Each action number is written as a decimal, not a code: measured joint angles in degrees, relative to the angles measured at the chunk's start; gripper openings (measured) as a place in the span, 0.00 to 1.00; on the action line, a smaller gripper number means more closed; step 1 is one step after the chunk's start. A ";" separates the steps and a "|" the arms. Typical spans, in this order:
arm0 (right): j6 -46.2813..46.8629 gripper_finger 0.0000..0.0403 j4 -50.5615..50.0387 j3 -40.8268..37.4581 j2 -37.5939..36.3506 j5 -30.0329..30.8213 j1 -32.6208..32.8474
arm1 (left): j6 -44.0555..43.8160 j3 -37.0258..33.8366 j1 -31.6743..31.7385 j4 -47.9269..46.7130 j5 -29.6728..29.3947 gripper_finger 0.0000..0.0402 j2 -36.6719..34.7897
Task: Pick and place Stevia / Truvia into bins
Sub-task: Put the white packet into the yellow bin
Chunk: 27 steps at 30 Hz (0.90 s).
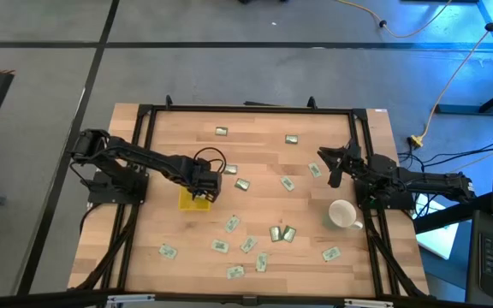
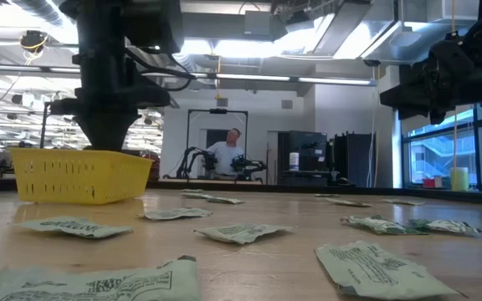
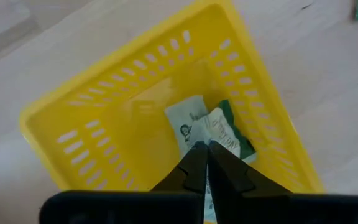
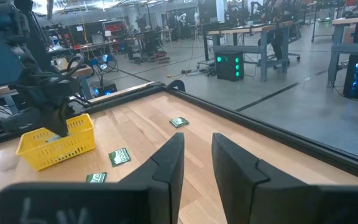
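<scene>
The yellow tray (image 1: 190, 201) (image 2: 80, 176) stands left of the table's middle. My left gripper (image 1: 204, 190) (image 3: 204, 148) hangs over it, pointing down into it, shut on a pale green and white sachet (image 3: 194, 124). A second sachet with a green edge (image 3: 232, 134) shows beside it in the tray. Several more sachets lie flat on the wood, such as one (image 1: 221, 131) near the far edge and one (image 1: 232, 224) nearer. My right gripper (image 1: 332, 167) (image 4: 197, 155) waits open above the table's right side, touching nothing. My left gripper pinches a sachet between its two fingers, coming from above and pointing down into the tray. A pale sliver of the paper (image 3: 208, 190) shows between the fingers. The sachet's free end (image 3: 188, 121) reaches past the fingertips over the tray's floor; whether it rests there cannot be told.
A white mug (image 1: 342, 214) lies on the right, near my right arm. A black frame (image 1: 246, 109) borders the table. Loose sachets cluster toward the near edge (image 1: 281, 233). Bare wood lies between the tray and the far left corner. A person (image 2: 228, 150) sits in the room beyond.
</scene>
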 joint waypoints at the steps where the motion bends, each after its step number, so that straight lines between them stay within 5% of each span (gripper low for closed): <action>1: -0.01 0.22 0.00 0.00 0.01 -0.02 0.00 | 0.25 0.00 0.00 -0.05 0.00 0.04 0.00; 8: -0.17 0.22 0.00 -0.02 0.02 -0.02 0.01 | 2.73 0.00 -0.02 0.89 -0.19 0.14 -1.11; 20: -0.24 0.22 0.01 -0.02 0.00 -0.02 -0.01 | 29.45 6.52 -2.81 22.51 5.63 0.23 -1.15; 27: -0.09 0.22 0.01 -0.02 0.00 0.00 0.01 | 41.74 10.00 -6.15 22.30 4.81 0.24 2.40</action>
